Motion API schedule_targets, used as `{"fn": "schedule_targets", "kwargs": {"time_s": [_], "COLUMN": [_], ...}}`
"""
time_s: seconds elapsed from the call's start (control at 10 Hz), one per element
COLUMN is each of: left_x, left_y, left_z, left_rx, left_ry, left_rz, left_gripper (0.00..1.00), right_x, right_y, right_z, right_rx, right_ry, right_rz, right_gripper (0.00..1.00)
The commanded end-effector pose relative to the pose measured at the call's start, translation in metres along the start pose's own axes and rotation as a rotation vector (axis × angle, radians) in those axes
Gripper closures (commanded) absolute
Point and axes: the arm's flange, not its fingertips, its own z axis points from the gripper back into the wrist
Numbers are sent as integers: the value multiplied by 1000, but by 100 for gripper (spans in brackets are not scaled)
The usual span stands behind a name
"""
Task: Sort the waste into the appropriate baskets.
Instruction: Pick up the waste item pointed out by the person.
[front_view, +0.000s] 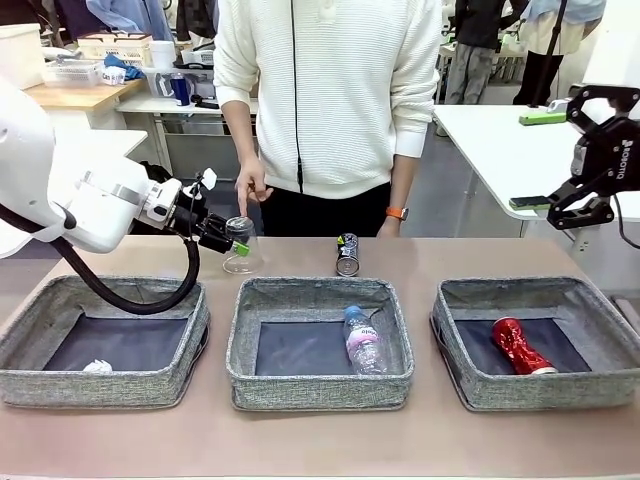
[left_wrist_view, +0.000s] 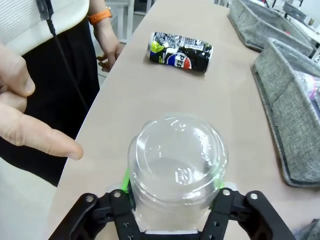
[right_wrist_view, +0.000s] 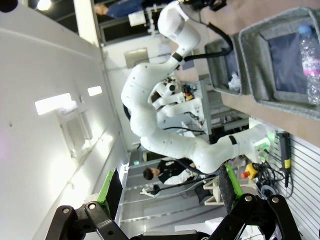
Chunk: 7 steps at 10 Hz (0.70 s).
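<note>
**Cup grasped at the back of the desk**

Front view: at centre left the left fingers (front_view: 240, 248) clench the sides of the clear plastic cup (front_view: 239, 250), which stands upside down on the desk (front_view: 320, 440) behind the baskets. A person's hand (front_view: 252, 190) hangs just above it. The dark printed can (front_view: 347, 254) lies on its side at mid-frame. Along the lower half, the left basket (front_view: 100, 385) holds the paper ball (front_view: 97, 367), the middle basket (front_view: 320, 385) the bottle (front_view: 363, 340), and the right basket (front_view: 540, 392) the red can (front_view: 520, 347). At upper right the right fingers (front_view: 530, 203) hang spread wide, holding nothing.

Left wrist view: the green pads of the left fingers (left_wrist_view: 124, 182) press both sides of the cup (left_wrist_view: 177, 165) at bottom centre; the can (left_wrist_view: 181, 51) shows at the top.

Right wrist view: the right fingers (right_wrist_view: 114, 187) stand apart at the bottom; the bottle (right_wrist_view: 312, 65) lies at upper right.
</note>
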Motion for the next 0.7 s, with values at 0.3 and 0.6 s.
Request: {"fn": "schedule_targets", "kwargs": {"time_s": [0.3,0.6], "left_x": [-1,10], "left_y": [-7,-23], "left_z": [8,32], "left_rx": [-47,-59], "left_ry": [23,39], "left_rz": [-22,-7], "left_gripper": [70,70], "right_x": [0,0], "right_y": [3,3], "right_z": [0,0], "right_rx": [22,22], "right_ry": [1,1], "right_rz": [7,7], "right_gripper": [0,0]}}
